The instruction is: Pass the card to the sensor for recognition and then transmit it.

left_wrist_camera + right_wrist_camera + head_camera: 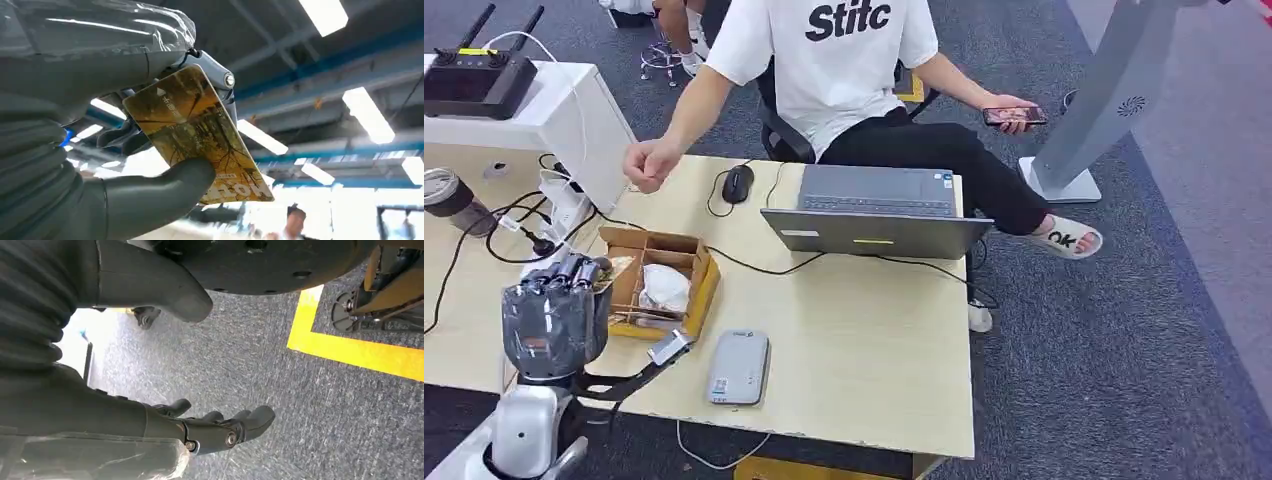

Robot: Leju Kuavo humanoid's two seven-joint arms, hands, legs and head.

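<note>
My left hand (556, 318) is raised over the table's near left corner, its back toward the head camera. In the left wrist view it (75, 165) pinches a yellow-brown card (197, 135) between thumb and fingers, the card's printed face turned down toward the wrist camera. A flat grey card sensor (739, 367) lies on the wooden table (864, 340) just right of that hand, near the front edge. My right hand (210, 427) hangs beside my body above the grey carpet, fingers loosely apart and holding nothing.
An open cardboard box (659, 283) with small items stands just beyond my left hand. A laptop (876, 213) and a mouse (737, 182) sit at the table's far side. A person in a white shirt (829, 60) sits behind, one fist (650, 163) over the table. Cables cross the left side.
</note>
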